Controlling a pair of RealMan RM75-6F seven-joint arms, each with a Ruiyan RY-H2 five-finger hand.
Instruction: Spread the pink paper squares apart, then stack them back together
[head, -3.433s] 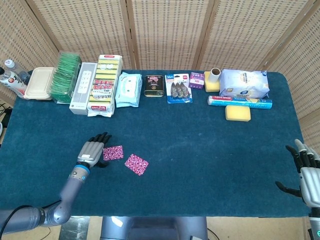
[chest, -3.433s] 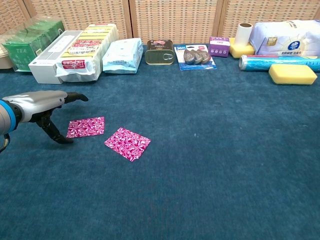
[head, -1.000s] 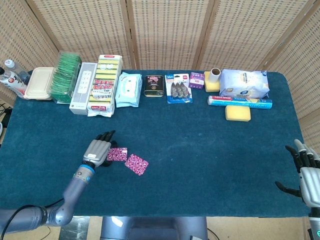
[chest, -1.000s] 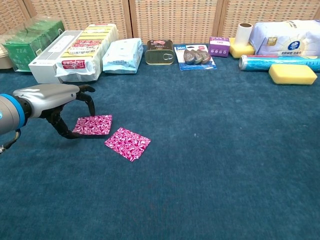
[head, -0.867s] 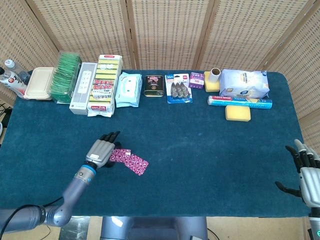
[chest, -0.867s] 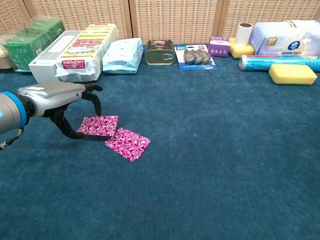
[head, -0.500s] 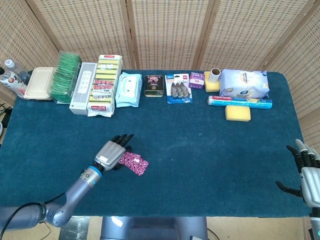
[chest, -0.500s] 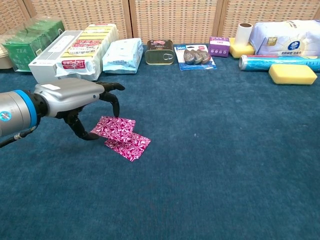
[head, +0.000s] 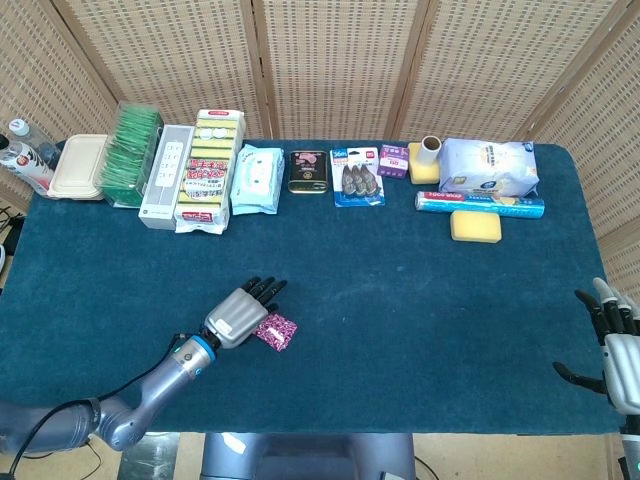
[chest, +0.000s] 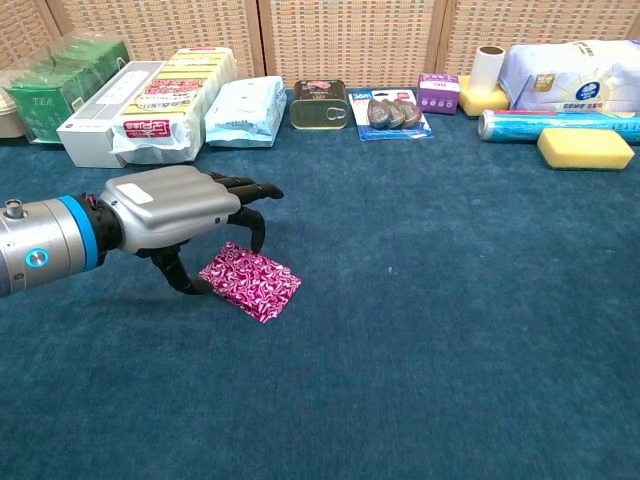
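Two pink patterned paper squares lie overlapped on the blue cloth, reading almost as one diamond; in the head view the squares peek out to the right of my left hand. That left hand arches over the stack's left part, its thumb at the left corner and its fingers curled down on the upper square, which it still pinches. My right hand hangs off the table's front right corner, fingers apart, holding nothing. The chest view does not show it.
A row of goods lines the back edge: green tea box, white box, yellow packs, wipes, tin, blue roll, yellow sponge. Blue cloth covers the table.
My left hand has carried one pink square rightward from its spot beside the other until it lies on top of it. The right hand has not moved.
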